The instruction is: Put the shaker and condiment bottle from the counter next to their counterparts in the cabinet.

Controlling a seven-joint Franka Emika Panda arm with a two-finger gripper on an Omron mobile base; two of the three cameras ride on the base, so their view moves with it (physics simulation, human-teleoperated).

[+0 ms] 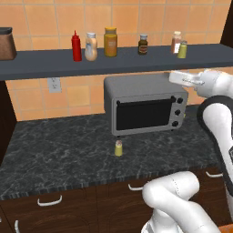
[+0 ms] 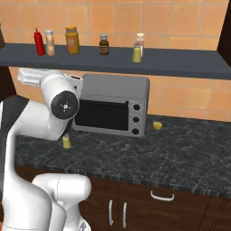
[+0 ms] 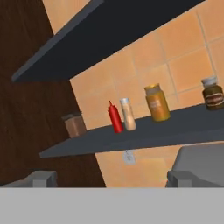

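The tiny yellow-green shaker stands upright on the dark marbled counter, just in front of the toaster oven's left corner. The peach condiment bottle stands on the cabinet shelf, right beside the red squeeze bottle. Further right on the shelf are a pinkish shaker and a yellow-green shaker. My gripper hovers well in front of the toaster oven and shelf. It is open and holds nothing.
A grey toaster oven sits at the back of the counter under the shelf. The shelf also carries a mustard-yellow jar, a dark jar and a brown canister. A small yellow object lies right of the oven.
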